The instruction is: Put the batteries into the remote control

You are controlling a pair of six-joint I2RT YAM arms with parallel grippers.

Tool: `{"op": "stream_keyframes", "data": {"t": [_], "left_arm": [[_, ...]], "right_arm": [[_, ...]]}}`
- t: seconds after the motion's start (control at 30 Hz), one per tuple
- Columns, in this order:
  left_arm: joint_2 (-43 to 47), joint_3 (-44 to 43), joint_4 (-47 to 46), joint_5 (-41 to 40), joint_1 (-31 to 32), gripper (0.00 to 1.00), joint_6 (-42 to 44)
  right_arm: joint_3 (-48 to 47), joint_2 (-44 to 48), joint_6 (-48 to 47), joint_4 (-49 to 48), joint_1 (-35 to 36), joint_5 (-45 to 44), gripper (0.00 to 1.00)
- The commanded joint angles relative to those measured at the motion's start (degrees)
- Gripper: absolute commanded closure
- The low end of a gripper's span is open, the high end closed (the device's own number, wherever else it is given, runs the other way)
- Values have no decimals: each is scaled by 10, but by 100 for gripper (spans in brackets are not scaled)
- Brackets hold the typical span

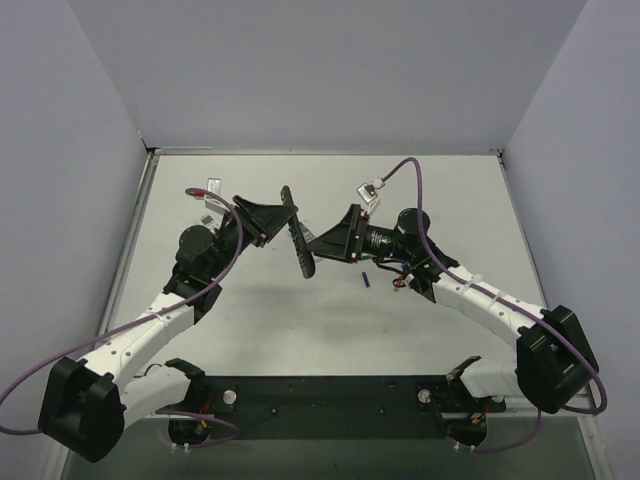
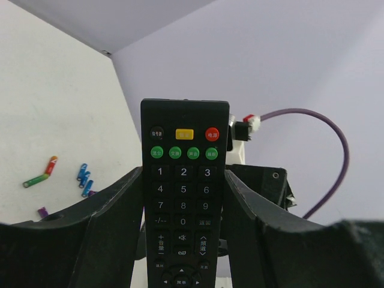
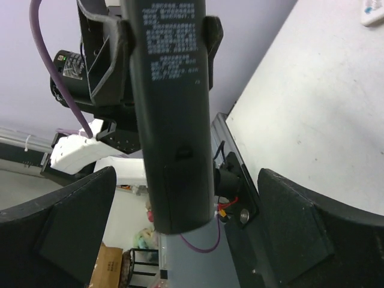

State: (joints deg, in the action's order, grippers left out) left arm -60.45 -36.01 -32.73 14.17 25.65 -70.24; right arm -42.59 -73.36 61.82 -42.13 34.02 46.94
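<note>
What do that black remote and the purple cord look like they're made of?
Remote: probably hard plastic, matte black; light glints softly off its smooth back, which is printed with white text. Its buttons look like soft rubber, rounded, some coloured. Cord: likely a vinyl or rubber sleeve, smooth purple, curving freely.

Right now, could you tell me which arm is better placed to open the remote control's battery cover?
Right. The left claw is busy clamping the remote control, while the right claw is open and faces its back, where the battery cover shows.
</note>
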Motion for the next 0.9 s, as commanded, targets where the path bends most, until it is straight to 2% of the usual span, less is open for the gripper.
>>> {"op": "stream_keyframes", "data": {"t": [0.0, 0.13, 0.23, 0.27, 0.33, 0.37, 0.43, 0.47, 0.53, 0.57, 0.6, 0.63, 0.67, 0.7, 0.73, 0.77, 0.87], "left_arm": [[2, -14, -101, -7, 24, 92, -22], [-9, -13, -132, -8, 36, 92, -29], [-15, -3, -158, -10, 37, 92, -37], [-17, -1, -162, -9, 37, 92, -37], [-20, 1, -161, -6, 37, 92, -32], [-20, 1, -163, -5, 37, 86, -30], [-20, 2, -161, -4, 37, 85, -21], [-19, 3, -160, -3, 36, 84, -17], [-13, 2, -134, 3, 34, 66, 2], [-10, -10, -112, 7, 32, 58, 14], [-4, -18, -82, 7, 30, 40, 30], [11, -28, 0, 2, 28, 35, 74], [20, -44, 50, -8, 28, 29, 98], [27, -74, 100, -19, 29, 25, 125], [37, -93, 196, -51, 30, 22, 173], [40, -109, 238, -66, 31, 20, 189], [40, -146, 322, -85, 36, 14, 223]], "right_arm": [[-3, -35, 50, -172, 14, 22, 3], [-3, -71, 91, -256, 31, 35, 11], [-2, -87, 112, -302, 40, 46, 29], [-1, -89, 114, -312, 40, 47, 42], [4, -88, 111, -313, 42, 47, 54], [5, -83, 108, -309, 43, 47, 64], [9, -78, 92, -294, 42, 47, 73], [10, -69, 83, -274, 42, 47, 81], [9, -58, 49, -243, 41, 47, 86], [8, -44, 34, -196, 41, 46, 90], [4, -36, 11, -162, 40, 39, 92], [0, -25, -40, -121, 41, 33, 93], [-14, -2, -77, -24, 41, 23, 94], [-26, 11, -112, 34, 45, -7, 95], [-39, 22, -189, 94, 49, -31, 96], [-66, 41, -222, 198, 53, -54, 98], [-112, 54, -323, 362, 81, -171, 100]]}}
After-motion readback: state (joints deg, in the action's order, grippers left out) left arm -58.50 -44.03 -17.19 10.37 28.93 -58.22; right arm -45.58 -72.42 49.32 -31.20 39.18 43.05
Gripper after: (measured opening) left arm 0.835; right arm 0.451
